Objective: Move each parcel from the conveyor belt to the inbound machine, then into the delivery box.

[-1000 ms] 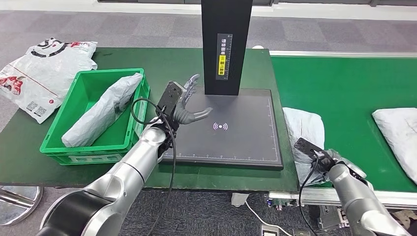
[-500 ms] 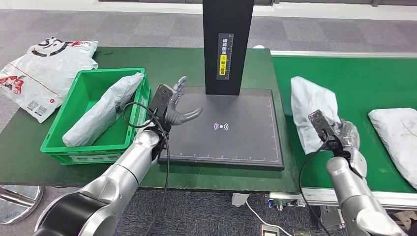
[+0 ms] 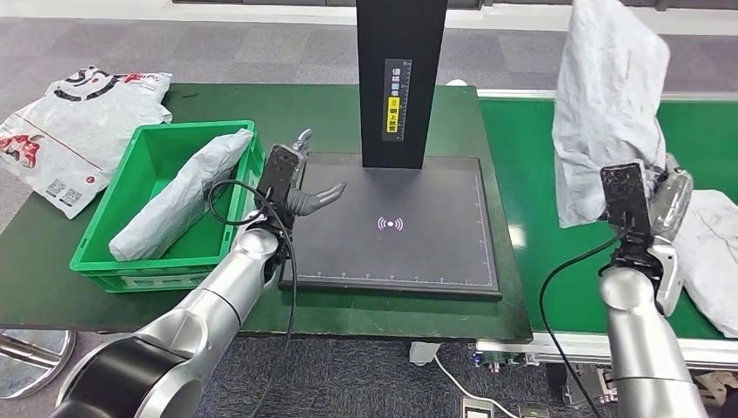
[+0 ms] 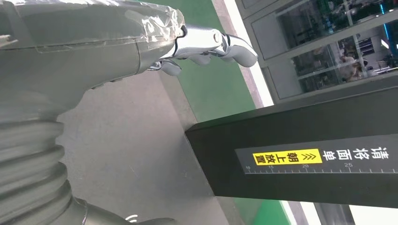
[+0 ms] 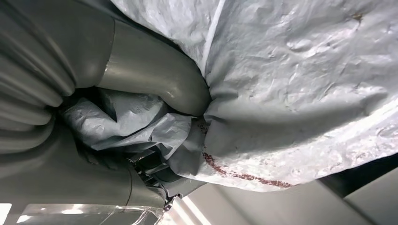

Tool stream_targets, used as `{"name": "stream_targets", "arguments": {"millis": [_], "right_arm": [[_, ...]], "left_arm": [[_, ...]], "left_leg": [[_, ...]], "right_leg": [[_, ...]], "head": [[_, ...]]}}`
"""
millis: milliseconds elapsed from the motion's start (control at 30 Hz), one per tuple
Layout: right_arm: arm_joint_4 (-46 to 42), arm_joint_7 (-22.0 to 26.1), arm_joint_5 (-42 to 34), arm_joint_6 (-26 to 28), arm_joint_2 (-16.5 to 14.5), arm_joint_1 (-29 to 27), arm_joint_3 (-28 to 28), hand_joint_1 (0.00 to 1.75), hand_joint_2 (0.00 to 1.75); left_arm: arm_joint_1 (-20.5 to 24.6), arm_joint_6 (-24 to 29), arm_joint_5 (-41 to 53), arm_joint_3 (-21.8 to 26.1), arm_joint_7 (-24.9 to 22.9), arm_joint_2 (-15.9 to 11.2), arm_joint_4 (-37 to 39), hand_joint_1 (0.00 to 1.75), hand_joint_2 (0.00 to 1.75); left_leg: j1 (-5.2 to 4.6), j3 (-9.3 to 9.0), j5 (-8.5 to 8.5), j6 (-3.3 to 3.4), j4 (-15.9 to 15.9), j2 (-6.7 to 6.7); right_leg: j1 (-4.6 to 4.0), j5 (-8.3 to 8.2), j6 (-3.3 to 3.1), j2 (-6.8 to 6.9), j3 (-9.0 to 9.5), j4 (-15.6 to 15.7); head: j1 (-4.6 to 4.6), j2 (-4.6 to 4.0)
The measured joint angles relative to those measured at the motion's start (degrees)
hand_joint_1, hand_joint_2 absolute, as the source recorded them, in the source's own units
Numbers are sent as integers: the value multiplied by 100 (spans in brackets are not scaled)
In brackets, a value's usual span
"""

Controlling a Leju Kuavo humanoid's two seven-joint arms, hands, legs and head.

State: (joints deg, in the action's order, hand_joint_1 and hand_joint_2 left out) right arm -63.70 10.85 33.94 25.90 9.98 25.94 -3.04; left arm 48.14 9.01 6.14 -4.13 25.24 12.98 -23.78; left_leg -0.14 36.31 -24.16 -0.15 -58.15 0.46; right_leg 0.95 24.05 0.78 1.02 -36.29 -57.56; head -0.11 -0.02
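Green conveyor belt (image 3: 600, 148) on the right adjoins a green table (image 3: 287, 104) bearing the inbound machine (image 3: 396, 226), a black pad with an upright black post. Right hand (image 3: 666, 205) grasps a crumpled grey parcel (image 3: 609, 104), raised above the belt; the right wrist view shows the thumb (image 5: 155, 77) pressed into the wrapping. Left hand (image 3: 300, 183), released with fingers spread, hovers over the pad's left edge. Delivery box (image 3: 113, 261), a green crate, contains a second grey parcel (image 3: 178, 196). Another parcel (image 3: 709, 252) lies on the belt.
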Motion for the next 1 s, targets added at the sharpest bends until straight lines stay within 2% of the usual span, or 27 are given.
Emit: {"name": "stream_targets", "arguments": {"millis": [300,1000], "right_arm": [[-367,-40,36,-31,-54,-115,-214,175,175],[-450,-47,36,-32,-78,-141,-266,175,175]], "left_arm": [[7,2,-4,-7,3,-9,0,0,175],[10,2,-4,-7,3,-20,0,0,175]], "left_leg": [[0,1,2,-1,0,-2],[0,1,2,-1,0,-2]], "right_leg": [[1,0,0,4,1,0],[0,0,0,4,1,0]], "head": [[0,1],[0,0]]}}
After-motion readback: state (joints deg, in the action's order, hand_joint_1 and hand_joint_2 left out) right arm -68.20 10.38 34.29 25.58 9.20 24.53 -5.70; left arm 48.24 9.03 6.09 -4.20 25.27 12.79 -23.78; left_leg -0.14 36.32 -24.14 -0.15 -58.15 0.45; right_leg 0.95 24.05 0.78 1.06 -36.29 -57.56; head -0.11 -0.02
